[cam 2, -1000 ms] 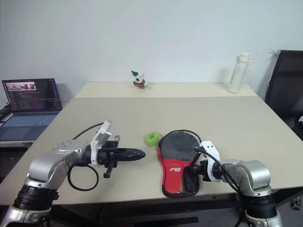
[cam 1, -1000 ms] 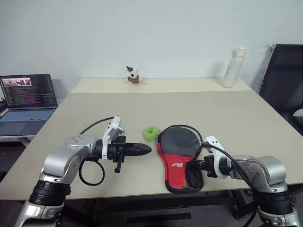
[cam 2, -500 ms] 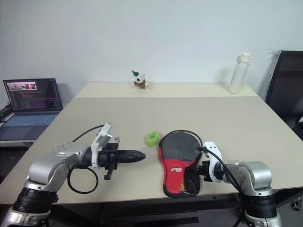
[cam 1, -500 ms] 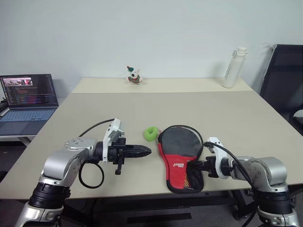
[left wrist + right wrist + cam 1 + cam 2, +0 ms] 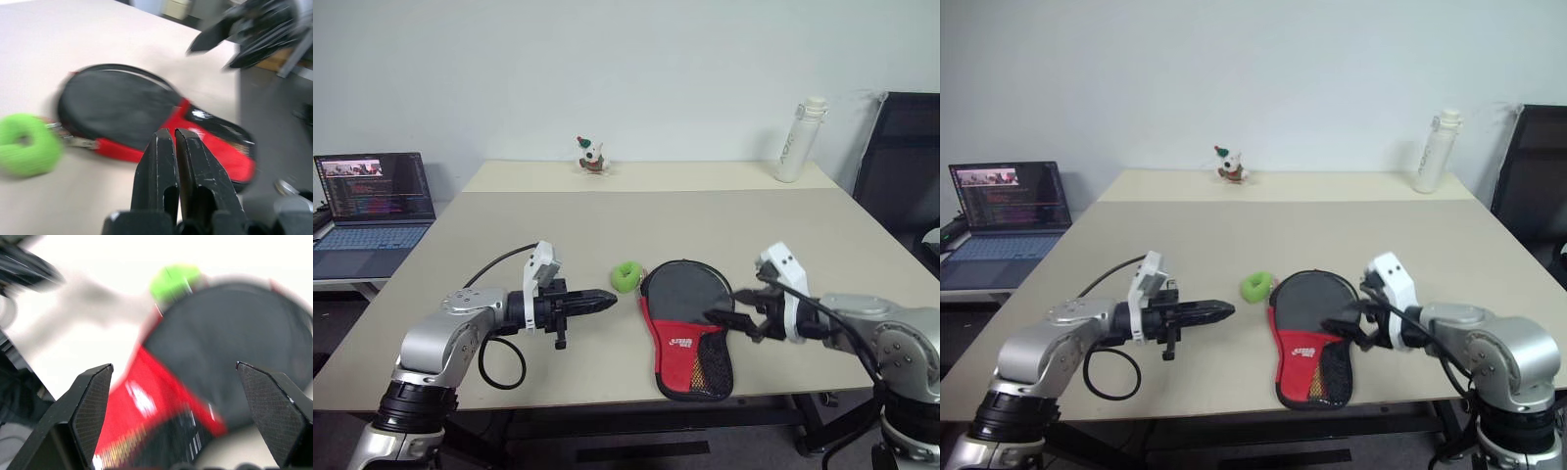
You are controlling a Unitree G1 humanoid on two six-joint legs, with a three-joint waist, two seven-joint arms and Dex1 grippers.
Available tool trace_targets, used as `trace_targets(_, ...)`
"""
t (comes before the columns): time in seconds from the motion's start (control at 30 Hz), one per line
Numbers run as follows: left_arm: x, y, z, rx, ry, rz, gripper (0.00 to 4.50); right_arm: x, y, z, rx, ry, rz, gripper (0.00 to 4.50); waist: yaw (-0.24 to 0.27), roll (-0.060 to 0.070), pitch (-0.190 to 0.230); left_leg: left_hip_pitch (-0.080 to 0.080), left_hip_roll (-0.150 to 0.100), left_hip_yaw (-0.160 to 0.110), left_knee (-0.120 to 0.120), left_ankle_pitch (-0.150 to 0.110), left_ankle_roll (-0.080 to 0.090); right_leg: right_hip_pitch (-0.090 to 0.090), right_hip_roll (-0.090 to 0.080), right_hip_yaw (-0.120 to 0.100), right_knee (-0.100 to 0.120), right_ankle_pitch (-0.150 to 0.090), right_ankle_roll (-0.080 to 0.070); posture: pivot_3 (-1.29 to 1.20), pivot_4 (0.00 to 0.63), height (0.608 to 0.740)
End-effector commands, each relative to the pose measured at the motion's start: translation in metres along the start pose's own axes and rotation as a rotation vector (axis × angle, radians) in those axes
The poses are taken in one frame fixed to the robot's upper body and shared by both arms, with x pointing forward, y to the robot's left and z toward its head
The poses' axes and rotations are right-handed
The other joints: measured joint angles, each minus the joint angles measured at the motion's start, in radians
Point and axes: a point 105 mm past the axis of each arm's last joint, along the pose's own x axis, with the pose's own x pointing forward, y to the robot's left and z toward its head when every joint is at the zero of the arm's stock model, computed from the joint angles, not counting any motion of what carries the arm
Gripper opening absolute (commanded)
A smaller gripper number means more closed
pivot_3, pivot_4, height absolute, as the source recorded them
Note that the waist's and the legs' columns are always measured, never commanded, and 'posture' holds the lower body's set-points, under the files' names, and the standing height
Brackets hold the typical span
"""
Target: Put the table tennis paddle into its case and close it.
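We see the soft black fabric paddle-shaped case (image 5: 686, 327) with its red and black-mesh panel lying flat near the front edge of the large beige table (image 5: 636, 230), round end toward the far side, narrow mesh end toward the robot. A small white logo sits on the red panel. The green ball on the zip pull (image 5: 626, 276) rests on the table, touching the case's round end on its left. We cannot make out the table tennis paddle itself; whether it lies inside the case, we cannot tell.

Our left gripper (image 5: 607, 298) hangs above the table just left of the green ball, pointing toward the case, its two black fingers pressed together on nothing. Our right gripper (image 5: 728, 307) hovers over the right edge of the case, its fingers spread wide apart and empty, clear of the fabric.

At the far edge stand a white bottle (image 5: 797, 138) and a small white toy figure (image 5: 590, 156). An open laptop (image 5: 371, 201) sits on a side surface to the left, and a black chair (image 5: 899, 160) stands at the right.
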Motion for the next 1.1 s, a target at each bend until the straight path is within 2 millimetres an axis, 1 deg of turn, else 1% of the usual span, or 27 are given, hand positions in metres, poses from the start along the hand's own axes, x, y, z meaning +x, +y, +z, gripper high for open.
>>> trace_targets(0.03, -0.001, 0.018, 0.014, 0.071, -0.045, 0.12, 0.18, 0.034, -0.012, 0.005, -0.061, -0.036, -0.038, 4.49, -0.002, 0.0, 0.0, 0.0, 0.0, 0.001, 0.0, 0.0, 0.0, 0.0, 0.0, 0.001, 0.0, 0.0, 0.0, 0.0, 0.15, 0.74)
trace_targets(0.07, 0.001, 0.028, 0.012, 0.095, -0.03, 0.185, 0.18, 0.047, -0.015, 0.003, -0.067, -0.036, -0.053, 4.49, -0.001, 0.0, 0.0, 0.0, 0.0, 0.001, 0.001, 0.0, 0.0, 0.0, 0.0, 0.001, 0.0, 0.0, 0.0, 0.0, 0.15, 0.74)
trace_targets(0.1, 0.003, 0.037, 0.009, 0.118, -0.011, 0.236, 0.56, 0.056, -0.017, 0.002, -0.073, -0.035, -0.059, 4.5, -0.001, -0.001, 0.0, 0.0, 0.0, 0.001, 0.001, 0.0, 0.0, 0.0, 0.0, 0.001, 0.0, 0.001, 0.001, 0.0, 0.15, 0.74)
trace_targets(0.13, 0.005, 0.044, 0.008, 0.133, -0.002, 0.275, 0.74, 0.064, -0.019, 0.0, -0.074, -0.035, -0.063, 4.5, 0.0, 0.0, 0.0, 0.0, 0.0, 0.001, 0.001, 0.0, 0.0, 0.0, 0.0, 0.001, 0.001, 0.001, 0.001, 0.0, 0.15, 0.74)
trace_targets(0.2, 0.01, 0.056, 0.009, 0.136, -0.007, 0.338, 1.44, 0.077, -0.021, -0.005, -0.074, -0.033, -0.07, 4.5, 0.005, 0.0, 0.0, -0.001, -0.001, 0.001, 0.001, 0.0, 0.0, -0.001, 0.0, 0.001, 0.001, 0.001, 0.001, 0.0, 0.15, 0.74)
trace_targets(0.3, 0.016, 0.071, 0.009, 0.129, -0.007, 0.412, 2.49, 0.086, -0.026, -0.012, -0.085, -0.022, -0.09, 4.5, 0.009, 0.0, 0.0, -0.004, -0.001, 0.001, 0.001, 0.0, 0.0, -0.003, -0.001, 0.001, 0.001, 0.001, 0.001, 0.0, 0.15, 0.74)
trace_targets(0.37, 0.023, 0.081, 0.009, 0.108, -0.005, 0.456, 3.25, 0.089, -0.027, -0.016, -0.086, -0.014, -0.096, 4.5, 0.011, 0.0, 0.0, -0.004, -0.001, 0.001, 0.001, 0.0, 0.0, -0.003, -0.001, 0.001, 0.001, 0.001, 0.001, 0.0, 0.15, 0.74)
trace_targets(0.43, 0.031, 0.088, 0.009, 0.071, -0.005, 0.469, 3.93, 0.09, -0.028, -0.019, -0.089, -0.009, -0.101, 4.5, 0.012, 0.0, 0.0, -0.004, -0.001, 0.0, 0.001, 0.0, 0.0, -0.003, -0.001, 0.0, 0.001, 0.001, 0.001, 0.0, 0.15, 0.74)
trace_targets(0.47, 0.035, 0.092, 0.007, 0.043, 0.003, 0.476, 4.34, 0.091, -0.028, -0.02, -0.088, -0.008, -0.103, 4.5, 0.012, 0.0, 0.0, -0.004, -0.002, 0.0, 0.001, 0.0, 0.0, -0.003, -0.001, 0.0, 0.001, 0.001, 0.001, 0.0, 0.15, 0.74)
trace_targets(0.5, 0.038, 0.096, 0.005, 0.026, 0.013, 0.479, 4.47, 0.092, -0.028, -0.021, -0.087, -0.007, -0.104, 4.5, 0.012, 0.0, 0.0, -0.004, -0.001, 0.0, 0.002, 0.0, 0.0, -0.003, -0.001, 0.0, 0.002, 0.001, 0.001, 0.0, 0.15, 0.74)
trace_targets(0.6, 0.052, 0.103, -0.002, -0.006, 0.063, 0.47, 4.47, 0.094, -0.026, -0.022, -0.085, -0.008, -0.104, 4.5, 0.01, 0.0, 0.0, -0.003, -0.001, 0.0, 0.002, 0.0, 0.0, -0.003, -0.001, 0.001, 0.003, 0.001, 0.001, 0.0, 0.15, 0.74)
trace_targets(0.7, 0.068, 0.101, -0.014, -0.045, 0.124, 0.398, 4.47, 0.094, -0.026, -0.022, -0.083, -0.012, -0.117, 4.5, 0.008, 0.0, 0.0, -0.003, -0.001, 0.001, 0.002, 0.0, 0.0, -0.003, -0.001, 0.0, 0.003, 0.001, 0.001, 0.0, 0.15, 0.74)
trace_targets(0.77, 0.075, 0.102, -0.022, -0.067, 0.165, 0.373, 4.47, 0.094, -0.027, -0.022, -0.089, -0.013, -0.131, 4.5, 0.007, 0.0, 0.0, -0.003, -0.001, 0.001, 0.002, 0.0, 0.0, -0.003, -0.001, 0.0, 0.003, 0.001, 0.001, 0.0, 0.15, 0.74)
trace_targets(0.97, 0.079, 0.102, -0.046, -0.063, 0.268, 0.347, 4.47, 0.093, -0.029, -0.021, -0.095, -0.024, -0.165, 4.5, 0.006, -0.001, 0.0, -0.003, -0.001, 0.001, 0.002, 0.0, 0.0, -0.003, 0.0, 0.0, 0.003, 0.001, 0.001, 0.0, 0.15, 0.74)
trace_targets(1.1, 0.08, 0.103, -0.053, -0.067, 0.281, 0.351, 4.47, 0.092, -0.027, -0.02, -0.111, -0.036, -0.171, 4.5, 0.007, -0.001, 0.0, -0.003, -0.002, 0.001, 0.002, 0.0, 0.0, -0.003, -0.001, 0.001, 0.004, 0.001, 0.001, 0.0, 0.15, 0.74)
